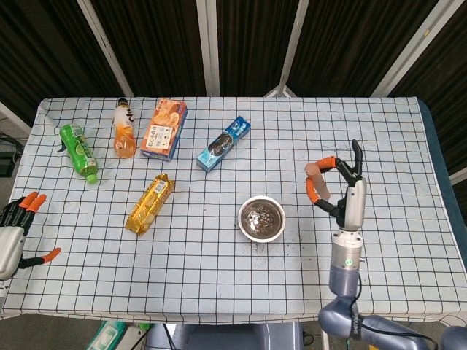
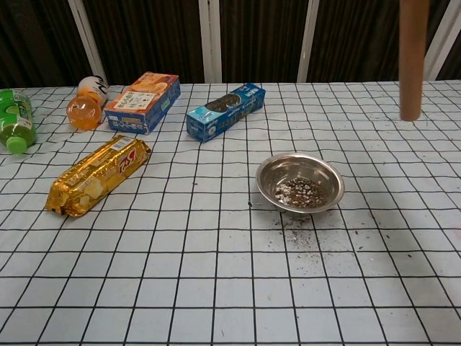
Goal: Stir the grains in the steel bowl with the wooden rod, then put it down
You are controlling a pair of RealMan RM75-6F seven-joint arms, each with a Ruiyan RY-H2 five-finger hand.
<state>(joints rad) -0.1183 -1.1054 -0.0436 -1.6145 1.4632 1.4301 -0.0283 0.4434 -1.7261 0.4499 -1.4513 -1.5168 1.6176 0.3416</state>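
Hanging upright in the air off to the right of the bowl, the wooden rod (image 2: 413,58) is pinched near its top by the right hand (image 1: 343,188), orange-tipped fingers (image 1: 315,191) wrapped round it and a couple of the others sticking up straight. Its lower end is clear of the table (image 1: 379,138) and well apart from the steel bowl (image 1: 261,218), so my guess is the stirring part is done and it's being carried toward the bare right side to get laid down, where nothing's in the way. The bowl sits around the middle of the table, grains (image 2: 301,191) piled in the bottom, and a scatter of spilled bits (image 2: 292,223) on the cloth just in front of it, probably flicked out by the stirring. The left hand (image 1: 16,235) is parked at the front left corner, fingers spread, holding nothing, just keeping out of the way I reckon. The rest looks like clutter: a gold snack packet (image 1: 150,203) left of the bowl, a blue biscuit box (image 1: 223,144) behind it, then toward the back left corner an orange box (image 1: 164,129), an orange bottle (image 1: 125,129) and a green bottle (image 1: 78,152), all lying flat. There's printing on all of them but it's too small for me to read.
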